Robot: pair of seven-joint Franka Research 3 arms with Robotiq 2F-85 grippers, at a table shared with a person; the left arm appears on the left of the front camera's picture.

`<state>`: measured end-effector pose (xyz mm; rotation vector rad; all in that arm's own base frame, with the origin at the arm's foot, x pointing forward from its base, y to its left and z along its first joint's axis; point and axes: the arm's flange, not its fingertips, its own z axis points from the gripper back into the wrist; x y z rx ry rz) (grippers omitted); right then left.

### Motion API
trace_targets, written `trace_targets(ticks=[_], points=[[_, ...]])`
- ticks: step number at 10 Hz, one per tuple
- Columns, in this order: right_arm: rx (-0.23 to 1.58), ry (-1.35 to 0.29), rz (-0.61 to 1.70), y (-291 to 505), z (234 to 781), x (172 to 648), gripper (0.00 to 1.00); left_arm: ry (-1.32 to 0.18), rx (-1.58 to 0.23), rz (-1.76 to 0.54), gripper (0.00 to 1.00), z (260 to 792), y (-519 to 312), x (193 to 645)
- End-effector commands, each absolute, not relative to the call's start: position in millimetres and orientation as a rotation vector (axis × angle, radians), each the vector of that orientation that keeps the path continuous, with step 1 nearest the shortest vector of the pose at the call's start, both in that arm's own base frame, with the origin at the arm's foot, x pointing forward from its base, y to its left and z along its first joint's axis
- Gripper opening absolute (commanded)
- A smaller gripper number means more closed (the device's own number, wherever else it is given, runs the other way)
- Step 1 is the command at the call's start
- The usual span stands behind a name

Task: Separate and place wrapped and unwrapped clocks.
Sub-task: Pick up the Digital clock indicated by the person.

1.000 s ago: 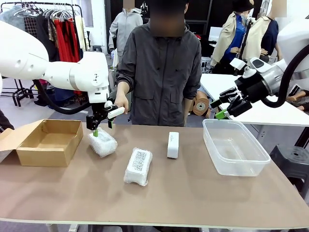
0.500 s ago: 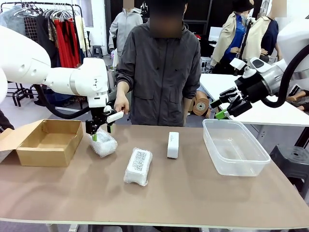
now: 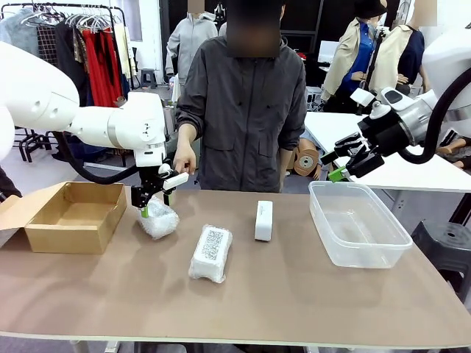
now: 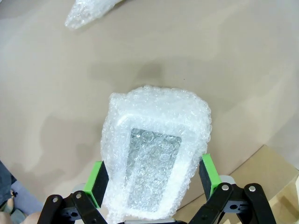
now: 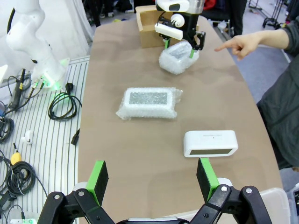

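From the front, the left gripper [image 3: 154, 201] stood over the far bundle [image 3: 159, 219] at the table's [image 3: 294, 301] left, its jaws spread wide with a finger down each side of the wrap; whether they squeezed it could not be told; the bundle sat just right of the box [image 3: 73, 213]; the near bundle [image 3: 210, 252] lay at mid-table, dark patch up; the bare clock [image 3: 263, 220] stood on edge to its right and farther off, apart from it; the tub [image 3: 368, 254] sat at the right; the right gripper [image 3: 333, 166] hung open and empty in the air above the tub's far left corner; a person's hand [image 3: 184, 157] hung just behind the left gripper. In the left wrist view, the left gripper [image 4: 153, 179] straddled the far bundle [image 4: 156, 158], the wrap brushing both green pads [image 4: 98, 184], its speckled patch facing the camera; the near bundle's [image 4: 88, 11] end showed farther off; the box [image 4: 275, 172] edged in beside it. In the right wrist view, the right gripper [image 5: 151, 175] gaped with nothing between its fingers; below lay the bare clock [image 5: 210, 143], then the near bundle [image 5: 148, 102]; beyond, the left gripper [image 5: 179, 48] bracketed the far bundle [image 5: 176, 59] near the box [image 5: 147, 21]; the hand [image 5: 238, 45] pointed toward it.
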<state>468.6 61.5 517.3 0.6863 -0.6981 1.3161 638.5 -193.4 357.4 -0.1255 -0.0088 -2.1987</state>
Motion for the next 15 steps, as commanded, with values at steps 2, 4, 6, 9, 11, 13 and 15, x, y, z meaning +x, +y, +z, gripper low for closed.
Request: trace_targets(ticks=[2,4,6,9,11,13,15], points=[[0.687,-0.698,1.319,62,517,467,1.00,-0.052,-0.123,-2.179,1.00,350,-193,647],[0.687,-0.698,1.319,62,517,467,1.00,-0.088,-0.104,-2.157,1.00,347,-194,652],[0.687,-0.698,1.319,62,517,467,1.00,-0.071,-0.100,-2.156,1.00,345,-197,659],[0.687,-0.698,1.319,62,517,467,1.00,-0.033,-0.104,-2.149,1.00,338,-205,665],[0.687,-0.698,1.319,62,517,467,1.00,0.017,-0.130,-2.150,1.00,332,-204,665],[0.687,-0.698,1.319,62,517,467,1.00,0.041,-0.134,-2.156,1.00,329,-204,664],[0.687,-0.698,1.319,62,517,467,1.00,0.062,-0.136,-2.149,1.00,328,-205,665]])
